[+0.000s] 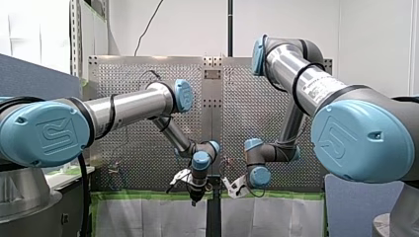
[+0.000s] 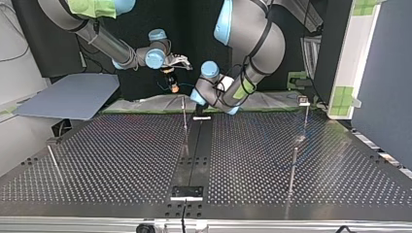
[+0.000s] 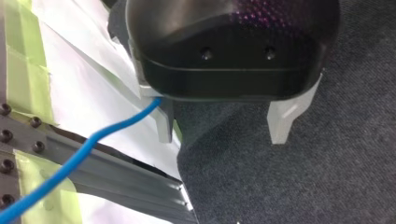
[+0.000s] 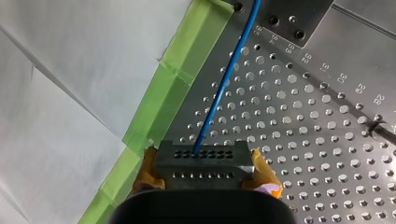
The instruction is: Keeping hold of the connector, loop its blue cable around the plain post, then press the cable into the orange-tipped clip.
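Connector (image 4: 204, 164) is clamped in my right gripper (image 4: 205, 173), its blue cable (image 4: 223, 79) running straight ahead from it and passing close by my open left gripper (image 3: 223, 137).

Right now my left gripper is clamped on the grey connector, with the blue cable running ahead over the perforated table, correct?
Not the left: my right gripper is clamped on the connector, as the right wrist view shows. The blue cable does run ahead over the perforated table.
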Robot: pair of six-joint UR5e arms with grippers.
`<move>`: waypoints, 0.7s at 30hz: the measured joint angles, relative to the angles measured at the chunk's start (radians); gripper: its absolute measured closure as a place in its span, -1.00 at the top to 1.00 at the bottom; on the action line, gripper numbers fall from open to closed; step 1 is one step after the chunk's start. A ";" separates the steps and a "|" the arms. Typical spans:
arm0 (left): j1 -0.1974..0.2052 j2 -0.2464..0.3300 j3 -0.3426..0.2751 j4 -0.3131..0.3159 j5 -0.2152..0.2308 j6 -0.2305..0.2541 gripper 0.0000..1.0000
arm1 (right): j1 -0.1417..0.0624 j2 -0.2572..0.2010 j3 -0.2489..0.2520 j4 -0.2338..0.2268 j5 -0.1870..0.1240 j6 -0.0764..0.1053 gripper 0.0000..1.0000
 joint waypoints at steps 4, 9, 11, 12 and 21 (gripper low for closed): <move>0.002 0.000 0.000 0.002 0.005 -0.007 1.00 | 0.000 0.000 0.000 0.001 0.000 0.000 -1.00; 0.004 0.000 -0.003 -0.001 0.005 -0.012 1.00 | 0.002 0.001 0.000 0.002 0.000 0.000 -1.00; 0.004 0.000 -0.006 -0.001 0.004 -0.011 1.00 | 0.002 0.001 0.000 0.001 0.000 0.000 -1.00; 0.004 0.000 -0.006 -0.002 0.003 -0.011 1.00 | 0.003 0.001 0.000 0.001 0.000 0.000 -1.00; -0.002 0.000 0.004 0.006 -0.024 0.012 -0.15 | 0.003 0.004 0.000 0.001 0.000 0.000 -1.00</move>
